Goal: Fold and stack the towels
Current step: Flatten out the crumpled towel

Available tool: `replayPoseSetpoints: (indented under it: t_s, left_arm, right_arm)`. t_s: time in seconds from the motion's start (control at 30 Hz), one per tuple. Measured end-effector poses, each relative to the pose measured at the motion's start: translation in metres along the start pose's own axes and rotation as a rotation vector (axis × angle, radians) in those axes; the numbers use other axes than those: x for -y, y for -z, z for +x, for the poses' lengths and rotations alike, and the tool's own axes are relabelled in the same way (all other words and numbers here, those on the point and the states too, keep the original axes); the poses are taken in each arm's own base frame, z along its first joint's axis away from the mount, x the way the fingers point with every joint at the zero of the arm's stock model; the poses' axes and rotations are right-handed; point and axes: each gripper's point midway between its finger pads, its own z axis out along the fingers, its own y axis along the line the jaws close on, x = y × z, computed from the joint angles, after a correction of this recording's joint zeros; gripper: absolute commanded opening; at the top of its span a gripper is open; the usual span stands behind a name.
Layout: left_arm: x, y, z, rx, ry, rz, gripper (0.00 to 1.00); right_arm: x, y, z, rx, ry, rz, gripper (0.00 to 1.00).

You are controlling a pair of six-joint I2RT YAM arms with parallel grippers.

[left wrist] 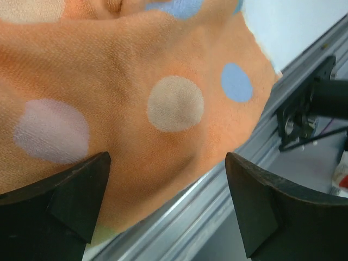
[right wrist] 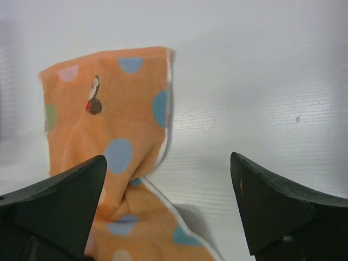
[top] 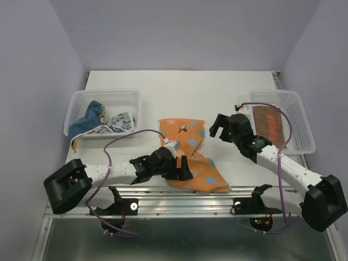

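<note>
— Our left gripper [left wrist: 167, 157] first: how does it stand?
— Jaws spread wide, gripping nothing, low over the near end of the twisted orange cloth towel with blue and beige dots [top: 190, 142]. Our right gripper [top: 217, 129], equally wide and empty, sits at that towel's three o'clock.
— And around us, big to small?
— We see the flat white table [top: 174, 87], then a white perforated plastic basket [top: 106, 97] at ten o'clock and its twin basket [top: 298, 103] at two o'clock. The dotted towel lies mid-table. A folded brown towel [top: 269, 122] lies in the twin; a crumpled dark blue cloth [top: 89, 118] and a white blue-patterned cloth [top: 120, 120] share the other.
</note>
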Motion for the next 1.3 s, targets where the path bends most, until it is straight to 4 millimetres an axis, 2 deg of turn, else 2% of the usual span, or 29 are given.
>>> replayPoseSetpoints:
  t_s: [0.07, 0.13, 0.23, 0.27, 0.33, 0.37, 0.4, 0.47, 0.5, 0.53, 0.7, 0.73, 0.9, 0.93, 0.97, 1.03, 1.07, 1.13, 1.17, 1.3]
  left_arm:
    - [0.006, 0.011, 0.008, -0.014, -0.013, 0.007, 0.99]
    - [0.014, 0.023, -0.001, 0.026, -0.027, 0.016, 0.99]
    - [0.026, 0.039, -0.036, 0.147, -0.038, -0.019, 0.99]
    - [0.033, 0.045, -0.059, 0.214, -0.034, -0.032, 0.99]
    - [0.034, 0.053, -0.094, 0.3, -0.023, -0.071, 0.99]
    - [0.032, 0.055, -0.107, 0.327, -0.017, -0.09, 0.99]
    - [0.023, 0.058, -0.129, 0.373, 0.006, -0.128, 0.99]
    - [-0.005, 0.06, -0.159, 0.427, 0.044, -0.226, 0.99]
    - [-0.016, 0.059, -0.167, 0.437, 0.053, -0.266, 0.99]
    - [-0.034, 0.055, -0.177, 0.44, 0.066, -0.331, 0.99]
    - [-0.077, 0.028, -0.184, 0.363, 0.062, -0.475, 0.99]
    - [-0.084, 0.023, -0.184, 0.347, 0.06, -0.497, 0.99]
    - [-0.109, 0.014, -0.203, 0.332, 0.081, -0.561, 0.99]
    - [-0.114, 0.013, -0.208, 0.333, 0.085, -0.571, 0.98]
    - [-0.119, 0.011, -0.211, 0.332, 0.087, -0.58, 0.98]
    - [-0.129, 0.011, -0.215, 0.33, 0.098, -0.6, 0.98]
    - [-0.131, 0.01, -0.215, 0.326, 0.1, -0.604, 0.98]
    - [-0.134, 0.009, -0.215, 0.32, 0.101, -0.607, 0.98]
    - [-0.135, 0.009, -0.215, 0.318, 0.1, -0.607, 0.97]
    - [-0.136, 0.008, -0.218, 0.315, 0.097, -0.606, 0.97]
  right_arm:
    - [0.001, -0.005, 0.004, -0.012, 0.011, 0.005, 1.0]
    - [0.001, -0.011, 0.008, -0.027, 0.028, 0.008, 1.0]
    - [0.001, -0.022, 0.017, -0.071, 0.068, 0.021, 1.0]
    - [0.0, -0.027, 0.018, -0.084, 0.081, 0.026, 1.0]
    - [-0.004, -0.04, 0.019, -0.109, 0.124, 0.036, 1.0]
    - [-0.006, -0.045, 0.017, -0.112, 0.143, 0.035, 1.0]
    - [-0.009, -0.052, 0.015, -0.118, 0.169, 0.036, 1.0]
    - [-0.017, -0.066, 0.008, -0.113, 0.207, 0.038, 1.0]
    - [-0.02, -0.071, 0.004, -0.108, 0.223, 0.039, 1.0]
    - [-0.022, -0.077, 0.002, -0.107, 0.239, 0.04, 1.0]
    - [-0.033, -0.12, -0.004, -0.113, 0.311, 0.069, 0.97]
    - [-0.033, -0.125, -0.002, -0.119, 0.316, 0.074, 0.92]
    - [-0.027, -0.154, 0.015, -0.166, 0.354, 0.104, 0.81]
    - [-0.027, -0.157, 0.016, -0.168, 0.358, 0.108, 0.79]
    - [-0.027, -0.162, 0.017, -0.169, 0.364, 0.114, 0.7]
    - [-0.025, -0.169, 0.018, -0.168, 0.375, 0.126, 0.64]
    - [-0.024, -0.172, 0.02, -0.17, 0.378, 0.138, 0.55]
    - [-0.021, -0.176, 0.021, -0.172, 0.384, 0.152, 0.49]
    - [-0.019, -0.177, 0.023, -0.174, 0.384, 0.159, 0.43]
    - [-0.016, -0.178, 0.024, -0.175, 0.383, 0.174, 0.39]
